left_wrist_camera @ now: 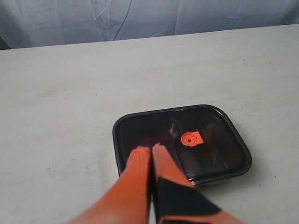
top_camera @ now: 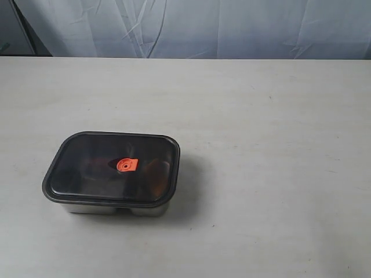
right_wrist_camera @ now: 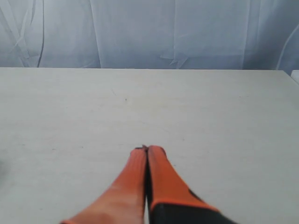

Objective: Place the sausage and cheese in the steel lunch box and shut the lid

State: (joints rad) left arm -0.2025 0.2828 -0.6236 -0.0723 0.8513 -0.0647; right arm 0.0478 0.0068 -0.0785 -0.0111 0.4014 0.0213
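One steel lunch box [top_camera: 110,209] sits on the table [top_camera: 278,145], left of centre in the exterior view; its one lid [top_camera: 87,168] lies shut on it, with a single orange valve [top_camera: 126,165] at the middle; what is inside shows only as dim shapes. Two grippers: the left gripper [left_wrist_camera: 152,148] is clenched on nothing above the lid; the right gripper [right_wrist_camera: 147,148], likewise closed and empty, is over the table.

Soft even light, faint shadow beside the lid [top_camera: 87,168] (its right), slight blur
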